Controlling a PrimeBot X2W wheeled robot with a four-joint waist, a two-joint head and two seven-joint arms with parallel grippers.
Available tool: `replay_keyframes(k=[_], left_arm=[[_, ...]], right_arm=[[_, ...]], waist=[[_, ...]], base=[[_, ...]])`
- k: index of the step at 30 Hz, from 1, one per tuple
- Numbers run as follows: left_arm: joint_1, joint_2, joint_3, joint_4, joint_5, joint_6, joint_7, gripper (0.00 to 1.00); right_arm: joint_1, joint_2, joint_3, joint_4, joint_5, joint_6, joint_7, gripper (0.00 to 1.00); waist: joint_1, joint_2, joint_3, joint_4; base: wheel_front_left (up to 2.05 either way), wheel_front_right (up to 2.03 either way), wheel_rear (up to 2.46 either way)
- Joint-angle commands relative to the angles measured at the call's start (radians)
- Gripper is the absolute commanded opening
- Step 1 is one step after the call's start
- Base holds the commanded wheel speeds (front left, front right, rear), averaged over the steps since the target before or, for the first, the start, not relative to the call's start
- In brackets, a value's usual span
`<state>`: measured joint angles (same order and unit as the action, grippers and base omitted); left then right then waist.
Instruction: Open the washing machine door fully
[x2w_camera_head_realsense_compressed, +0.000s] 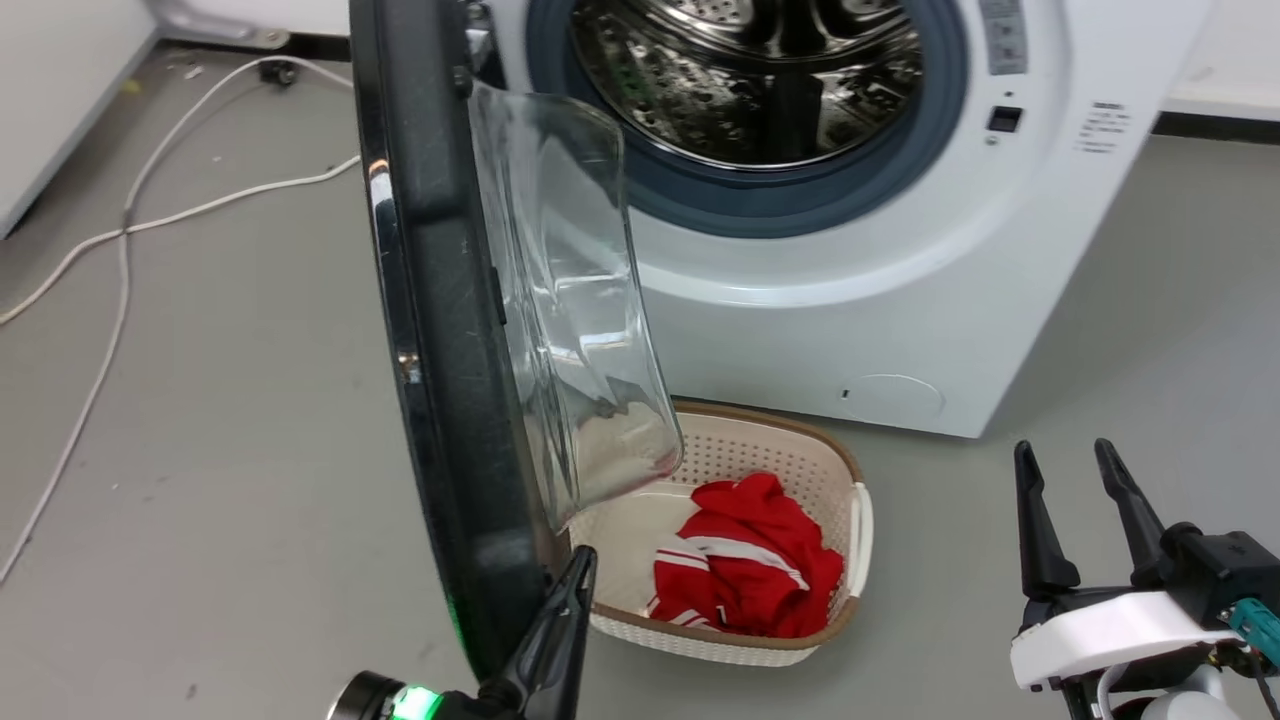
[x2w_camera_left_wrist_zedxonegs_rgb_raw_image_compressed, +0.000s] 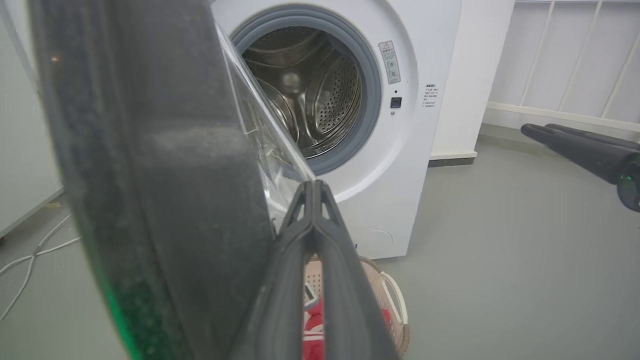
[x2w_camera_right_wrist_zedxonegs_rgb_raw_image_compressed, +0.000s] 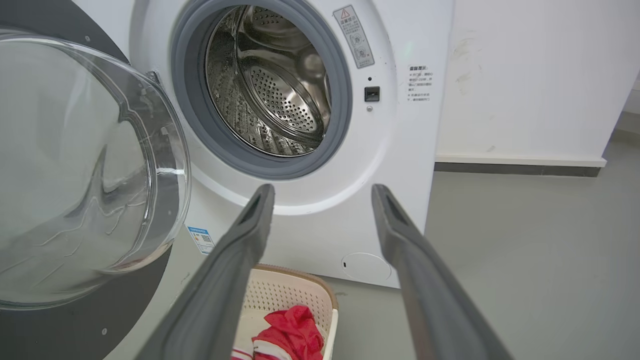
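Found the washing machine door (x2w_camera_head_realsense_compressed: 440, 350) standing well out from the washing machine (x2w_camera_head_realsense_compressed: 850, 300), hinged at the left of the opening and presenting its edge to the head camera, roughly square to the front panel. Noted its clear glass bowl (x2w_camera_head_realsense_compressed: 570, 300) bulging to the right, toward the machine's mouth. Recorded the perforated steel drum (x2w_camera_head_realsense_compressed: 750, 70) fully exposed inside the grey-blue gasket (x2w_camera_head_realsense_compressed: 700, 205).

Located the left hand (x2w_camera_head_realsense_compressed: 578, 575) at the door's lower edge, on the inner, bowl side, fingers brought together tip to tip with nothing between them. Confirmed the same closed tips in the left wrist view (x2w_camera_left_wrist_zedxonegs_rgb_raw_image_compressed: 312, 186), hard beside the door's dark inner face; cannot tell whether actually touching.

Located the right hand (x2w_camera_head_realsense_compressed: 1062, 450) low on the right, well apart from door and machine, fingers spread and gripping nothing, aimed at the white front panel below the drum.

Logged a cream perforated basket (x2w_camera_head_realsense_compressed: 865, 520) on the grey floor (x2w_camera_head_realsense_compressed: 250, 450) just before the machine, partly beneath the glass bowl, holding a red-and-white garment (x2w_camera_head_realsense_compressed: 745, 560). Logged a white cable (x2w_camera_head_realsense_compressed: 130, 220) trailing across the floor left of the door.
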<state>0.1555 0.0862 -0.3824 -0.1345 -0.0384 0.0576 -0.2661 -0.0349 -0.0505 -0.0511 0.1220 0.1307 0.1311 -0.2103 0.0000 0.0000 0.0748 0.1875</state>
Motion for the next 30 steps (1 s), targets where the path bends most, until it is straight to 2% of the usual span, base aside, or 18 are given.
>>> replay_keyframes(k=[1,8,13,20,30], left_arm=[[0.006,0.01,0.024,-0.002,-0.002,0.015,0.003,0.0],[0.031,0.022,0.106,-0.03,-0.012,0.061,0.003,0.0],[0.015,0.048,0.195,-0.026,-0.048,0.056,0.003,0.0],[-0.068,0.08,0.376,0.05,-0.127,0.033,0.003,0.0],[-0.207,0.15,0.635,0.18,-0.18,-0.014,0.003,0.0]], right_arm=[[0.014,0.001,-0.003,-0.008,-0.008,-0.001,0.001,1.0],[0.025,0.001,-0.023,-0.032,-0.008,-0.001,0.014,1.0],[0.024,0.001,-0.021,-0.048,-0.009,-0.001,0.021,1.0],[-0.004,0.001,-0.012,-0.083,-0.021,-0.001,0.043,1.0],[-0.03,0.001,-0.033,-0.12,-0.031,0.0,0.058,1.0]], waist=[[0.0,0.0,0.006,0.041],[0.0,0.0,0.012,0.129],[0.0,0.0,0.022,0.157],[0.0,0.0,0.059,0.138],[0.0,0.0,0.129,0.07]], base=[[0.0,0.0,0.0],[0.0,0.0,0.0],[0.0,0.0,0.0],[0.0,0.0,0.0],[0.0,0.0,0.0]])
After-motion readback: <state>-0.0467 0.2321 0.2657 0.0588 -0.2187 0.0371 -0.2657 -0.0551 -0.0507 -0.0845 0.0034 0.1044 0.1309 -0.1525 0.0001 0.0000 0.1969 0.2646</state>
